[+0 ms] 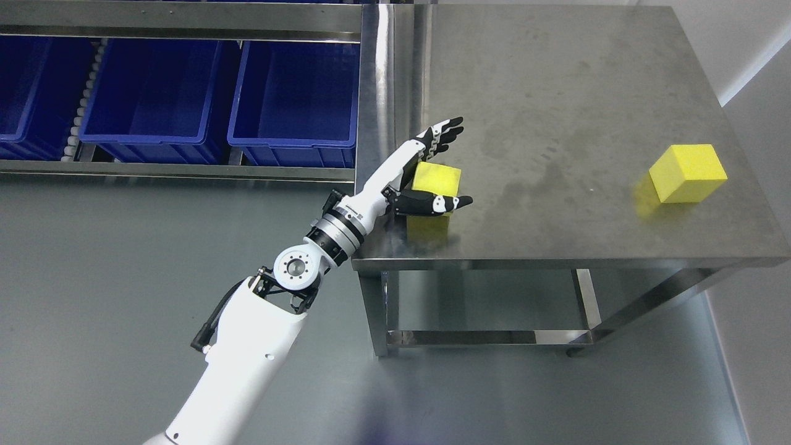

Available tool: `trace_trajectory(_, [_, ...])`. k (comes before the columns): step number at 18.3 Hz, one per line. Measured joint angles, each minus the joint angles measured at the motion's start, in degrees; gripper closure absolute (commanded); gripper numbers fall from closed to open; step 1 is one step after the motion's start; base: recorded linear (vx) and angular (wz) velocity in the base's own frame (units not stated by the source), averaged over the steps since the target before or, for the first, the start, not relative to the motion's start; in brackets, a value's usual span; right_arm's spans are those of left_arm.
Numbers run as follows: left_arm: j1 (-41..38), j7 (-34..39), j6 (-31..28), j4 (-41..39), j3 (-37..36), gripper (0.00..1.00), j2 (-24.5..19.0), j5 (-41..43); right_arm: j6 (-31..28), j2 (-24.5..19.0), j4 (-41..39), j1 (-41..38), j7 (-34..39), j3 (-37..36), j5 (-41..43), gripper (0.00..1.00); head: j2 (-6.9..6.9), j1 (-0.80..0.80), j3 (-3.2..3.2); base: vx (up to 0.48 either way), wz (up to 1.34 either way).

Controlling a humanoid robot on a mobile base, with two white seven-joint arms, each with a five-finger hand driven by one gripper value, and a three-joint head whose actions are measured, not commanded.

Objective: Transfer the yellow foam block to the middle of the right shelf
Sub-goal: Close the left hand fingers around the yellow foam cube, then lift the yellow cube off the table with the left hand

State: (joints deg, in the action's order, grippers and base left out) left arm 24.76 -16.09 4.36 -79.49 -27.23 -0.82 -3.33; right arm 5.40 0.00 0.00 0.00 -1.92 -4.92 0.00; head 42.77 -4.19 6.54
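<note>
Clearly the left hand (426,170) brackets the yellow foam block (436,179) at the steel table's (556,93) left edge, fingers spread, seemingly not gripping; close squarely before lifting.

The hand (426,176) covers part of the near block (435,182). The leftmost blue bin (37,93) is cut off by the left edge.

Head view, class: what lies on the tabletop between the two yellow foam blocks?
Only bare steel tabletop, smudged, between the left block by the left hand and the right block, as the head view shows.
</note>
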Motion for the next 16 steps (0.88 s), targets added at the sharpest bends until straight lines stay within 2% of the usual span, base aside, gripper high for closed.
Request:
trace_trajectory(2, [-0.1,-0.66,1.01,-0.02,-0.15,0.15,-0.7,0.37,-0.02,0.0,0.0,0.0,0.0,0.0,0.0,0.0,0.0,0.0,0.0,0.0,0.0])
trace_trajectory(3, [-0.19,-0.86,1.78,-0.03,-0.21,0.24,-1.02,0.9,-0.04,0.0,0.0,0.0,0.0,0.0,0.0,0.0,0.0,0.0,0.0,0.0,0.0])
trace_trajectory(5, [-0.37,-1.06,3.13,-0.04,-0.32,0.32,-1.63,1.73,-0.16,0.0,0.0,0.0,0.0,0.0,0.0,0.0,0.0,0.0,0.0,0.0,0.0])
trace_trajectory(7, [-0.43,-1.15,3.85,-0.05,-0.4,0.52,-2.1,2.23,-0.19,0.0,0.0,0.0,0.0,0.0,0.0,0.0,0.0,0.0,0.0,0.0,0.0])
trace_trajectory(9, [-0.44,-1.23,4.41,-0.05,-0.45,0.8,-2.52,2.59,-0.17,0.0,0.0,0.0,0.0,0.0,0.0,0.0,0.0,0.0,0.0,0.0,0.0])
trace_trajectory(10, [-0.43,-1.23,4.47,-0.06,-0.48,0.87,-2.7,2.74,-0.14,0.0,0.0,0.0,0.0,0.0,0.0,0.0,0.0,0.0,0.0,0.0,0.0])
trace_trajectory(13, [-0.3,-1.4,4.49,-0.07,-0.55,0.97,-3.07,2.99,-0.06,0.0,0.0,0.0,0.0,0.0,0.0,0.0,0.0,0.0,0.0,0.0,0.0])
trace_trajectory(16, [-0.19,-1.71,4.55,-0.07,-0.56,1.0,-3.32,3.13,-0.02,0.0,0.0,0.0,0.0,0.0,0.0,0.0,0.0,0.0,0.0,0.0,0.0])
